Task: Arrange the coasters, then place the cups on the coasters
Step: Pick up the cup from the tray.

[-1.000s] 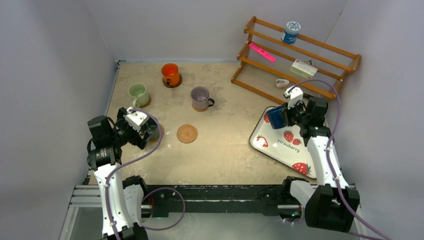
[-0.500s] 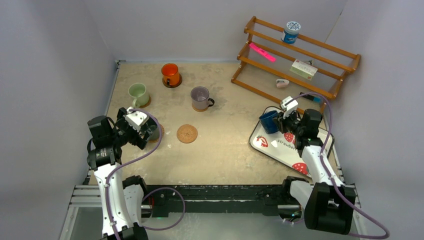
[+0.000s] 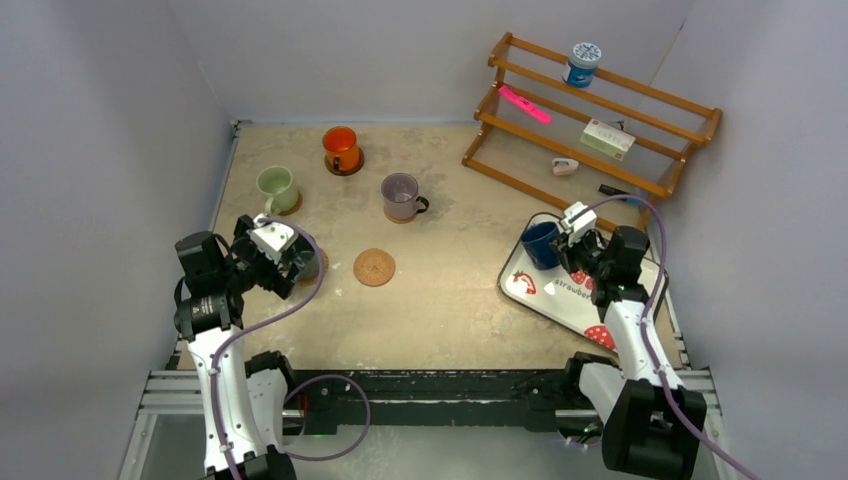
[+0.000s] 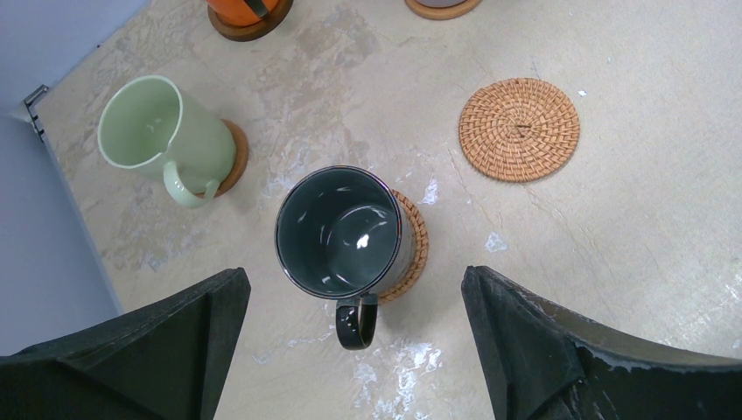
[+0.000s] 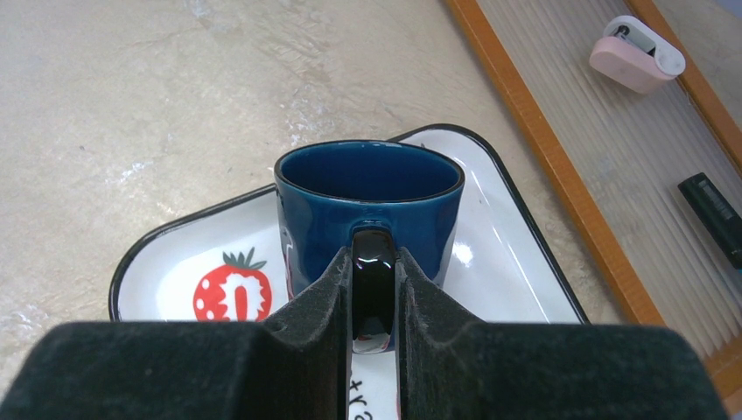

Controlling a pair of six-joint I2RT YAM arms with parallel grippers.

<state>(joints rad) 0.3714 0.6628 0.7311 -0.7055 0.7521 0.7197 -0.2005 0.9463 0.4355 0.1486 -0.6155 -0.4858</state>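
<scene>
My right gripper [image 5: 374, 262] is clamped tight on the handle of the dark blue mug [image 5: 367, 201], over the strawberry tray [image 5: 175, 254]. Its fingers hide the mug's base, so I cannot tell whether it rests on the tray. My left gripper [image 4: 353, 273] hangs spread wide, holding nothing, above the dark grey mug [image 4: 337, 232], which covers most of its woven coaster [image 4: 418, 249]. A bare coaster [image 4: 519, 129] lies nearby. The orange mug [image 4: 245, 7] is cut off at the frame edge.

Open tabletop [image 3: 450, 290] between coaster [image 3: 374, 267] and tray [image 3: 555, 300]
</scene>
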